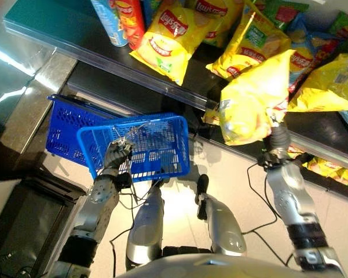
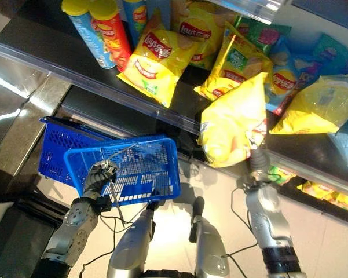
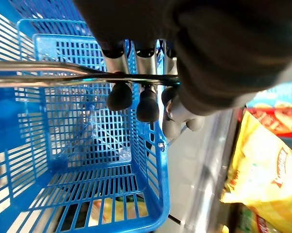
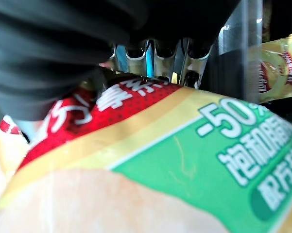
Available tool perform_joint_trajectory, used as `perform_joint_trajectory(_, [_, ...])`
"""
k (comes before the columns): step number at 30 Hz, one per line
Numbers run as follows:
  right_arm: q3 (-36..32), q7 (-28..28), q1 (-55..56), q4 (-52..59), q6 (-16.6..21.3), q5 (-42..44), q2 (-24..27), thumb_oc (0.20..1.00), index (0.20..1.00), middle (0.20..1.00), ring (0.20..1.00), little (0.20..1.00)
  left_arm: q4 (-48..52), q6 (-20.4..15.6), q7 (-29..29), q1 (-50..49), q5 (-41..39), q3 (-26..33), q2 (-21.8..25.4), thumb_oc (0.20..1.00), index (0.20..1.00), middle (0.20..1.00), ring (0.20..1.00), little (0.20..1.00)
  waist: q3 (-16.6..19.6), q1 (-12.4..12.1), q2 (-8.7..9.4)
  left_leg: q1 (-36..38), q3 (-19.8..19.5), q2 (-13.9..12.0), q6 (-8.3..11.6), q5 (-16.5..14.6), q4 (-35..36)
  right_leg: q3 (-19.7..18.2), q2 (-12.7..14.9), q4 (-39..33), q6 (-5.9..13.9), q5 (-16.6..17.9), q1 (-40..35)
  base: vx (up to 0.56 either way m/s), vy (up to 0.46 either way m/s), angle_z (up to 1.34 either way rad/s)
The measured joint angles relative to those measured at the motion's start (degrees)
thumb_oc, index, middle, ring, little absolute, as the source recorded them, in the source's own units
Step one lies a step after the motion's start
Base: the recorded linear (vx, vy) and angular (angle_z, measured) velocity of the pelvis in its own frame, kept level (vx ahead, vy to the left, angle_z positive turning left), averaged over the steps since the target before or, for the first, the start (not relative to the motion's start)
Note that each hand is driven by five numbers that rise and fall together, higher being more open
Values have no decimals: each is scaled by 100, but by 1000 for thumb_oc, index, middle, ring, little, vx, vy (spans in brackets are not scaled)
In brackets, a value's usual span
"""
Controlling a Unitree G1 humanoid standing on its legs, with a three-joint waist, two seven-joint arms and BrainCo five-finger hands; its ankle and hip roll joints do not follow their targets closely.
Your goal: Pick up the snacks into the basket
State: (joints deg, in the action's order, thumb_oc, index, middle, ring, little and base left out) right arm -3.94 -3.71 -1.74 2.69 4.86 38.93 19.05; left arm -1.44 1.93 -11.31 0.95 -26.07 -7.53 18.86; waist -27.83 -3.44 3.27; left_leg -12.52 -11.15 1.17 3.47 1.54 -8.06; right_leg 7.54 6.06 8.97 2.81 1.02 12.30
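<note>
Yellow bag [image 1: 252, 98] is off the shelf, centre-right of the frame, hanging above the right hand [image 1: 276, 138], which pinches its lower edge. In the right wrist view the fingers [image 4: 161, 54] curl onto the bag's top face, so the grip is at one edge only, not round the body.

Basket [image 1: 162, 168] sits lower left of centre, well apart from the bag. Left hand [image 1: 117, 153] is closed round the wire handle [image 3: 48, 77]; the left wrist view shows dark fingertips wrapped under the wire. The basket mouth tilts toward the camera and looks mostly bare inside.

Step in hand, as I read it: carry the bag across to the basket.
- Bring the bag over the open mouth before releasing; an edge grip means it will swing, so move slowly.
- Hold the basket level, mouth up, or the bag may slide out.
- Lower it until the bag is inside the rim, then let go.

More bags [image 1: 165, 43] and cans [image 1: 120, 20] remain on the shelf [image 1: 52, 32] across the top of the frame.
</note>
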Motion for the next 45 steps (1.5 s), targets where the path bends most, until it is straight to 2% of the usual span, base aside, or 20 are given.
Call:
perform_joint_trajectory(3, [66,111,65,-370,-40,-6,7,200,200,200,200,200,0,0,52,160,-120,-99,-13,200,200,200,200,200,62,117,22,3,22,-9,4,-3,14,-32,-20,-15,-7,6,17,-28,-3,-6])
perform_joint_trajectory(6, [274,179,51,-896,-106,-81,42,200,200,200,200,200,-1,-1,46,265,-179,-94,44,200,200,200,200,200,91,109,35,-1,86,-19,7,-5,26,-93,-39,-18,-12,26,54,-57,-12,-14])
perform_joint_trajectory(9, [610,208,64,-1370,-199,-574,173,200,200,200,200,200,-5,-1,45,390,-183,-128,43,200,200,200,200,200,122,112,38,-105,165,-50,5,-1,36,-172,-53,-24,-3,79,195,-110,-23,-13])
perform_joint_trajectory(11, [847,195,-39,-1675,-106,-1155,438,200,200,200,200,200,-5,-21,42,554,-223,-340,136,200,200,200,200,200,144,127,33,-344,166,-45,10,-6,-65,-186,-49,37,23,69,423,-94,-25,-3])
perform_joint_trajectory(14, [1169,85,-769,-2126,-8,-2055,663,200,200,200,200,200,-35,-37,15,871,-261,-660,114,200,200,200,200,200,120,137,26,-898,175,-2,29,3,-347,-188,-51,324,5,74,975,-167,-29,0])
perform_joint_trajectory(15, [1467,-46,-1339,-2576,11,-2347,689,200,200,200,200,200,-39,-55,-7,1026,-329,-950,84,200,200,200,200,200,77,129,3,-1171,174,22,42,-2,-575,-180,-47,552,-8,50,1247,-104,-17,1])
perform_joint_trajectory(18, [1994,-177,-2246,-2988,99,-2839,824,200,200,200,200,200,-45,-80,2,1498,-520,-1409,73,200,200,200,200,200,-173,118,-38,-1644,153,92,75,-47,-914,-182,36,1156,-51,-134,1828,-117,-21,12])
perform_joint_trajectory(19, [2401,-172,-2512,-3191,88,-3090,881,200,200,200,200,200,-38,-117,-3,1659,-571,-1572,75,200,200,200,200,200,-199,123,-28,-1960,141,125,116,-83,-1150,-195,88,1461,-96,-231,2188,-78,-11,9])
perform_joint_trajectory(21, [3021,-193,-2983,-3885,-93,-3367,801,200,200,200,200,200,-50,-125,-52,1857,-636,-1776,20,200,200,200,200,200,-225,91,-70,-2369,95,157,134,-134,-1341,-200,117,1782,-159,-312,2628,-85,-1,12])
perform_joint_trajectory(22, [3277,-155,-3163,-4249,-329,-3629,715,200,200,200,200,200,-47,-135,-70,2015,-670,-1862,-49,200,200,200,200,200,-264,55,-115,-2688,91,177,138,-133,-1446,-218,147,1948,-171,-319,2991,-84,-1,11])
perform_joint_trajectory(25, [3617,-179,-3505,-4901,-602,-3993,421,200,200,200,200,200,-37,-170,-252,2263,-688,-1913,-270,200,200,200,200,200,-351,-67,-204,-3331,54,184,141,-119,-1681,-228,128,2203,-188,-306,3634,-55,-24,1])
perform_joint_trajectory(29, [3709,-360,-3902,-5459,-639,-4083,188,200,200,200,200,200,-108,-169,-418,2349,-743,-2124,-345,200,200,200,200,200,-391,-56,-228,-3513,-1,196,166,-58,-1707,-213,125,2234,-217,-271,3804,0,-2,1])
perform_joint_trajectory(39, [3966,-680,-4889,-6188,-754,-4287,-26,200,200,200,200,200,-106,-176,-681,2936,-741,-2337,-551,200,200,200,200,200,-387,-105,-233,-3544,-89,280,193,35,-1534,-88,228,2175,-194,-294,3806,3,-3,8])
perform_joint_trajectory(41, [3898,-758,-5117,-6160,-897,-4278,-112,200,200,200,200,200,-118,-179,-755,3065,-746,-2362,-525,200,200,200,200,200,-384,-154,-239,-3572,-122,295,192,35,-1542,-60,236,2168,-191,-316,3816,17,3,7])
perform_joint_trajectory(42, [3897,-815,-5231,-6272,-913,-4269,-180,200,200,200,200,200,-141,-180,-816,3140,-752,-2396,-530,200,200,200,200,200,-386,-189,-247,-3586,-130,293,195,39,-1541,-57,238,2166,-191,-316,3831,0,0,0])
perform_joint_trajectory(43, [3816,-961,-5494,-6912,-835,-4249,-367,200,200,200,200,200,-232,-193,-878,3299,-870,-2516,-604,200,200,200,200,200,-377,-275,-289,-3597,-147,297,200,44,-1535,-42,242,2160,-195,-318,3840,3,12,4])
perform_joint_trajectory(45, [3807,-1071,-5638,-6898,-871,-4224,-347,200,200,200,200,200,-200,-205,-885,3343,-933,-2731,-516,200,200,200,200,200,-376,-379,-327,-3624,-164,308,200,44,-1523,-12,256,2160,-193,-334,3856,10,9,6])
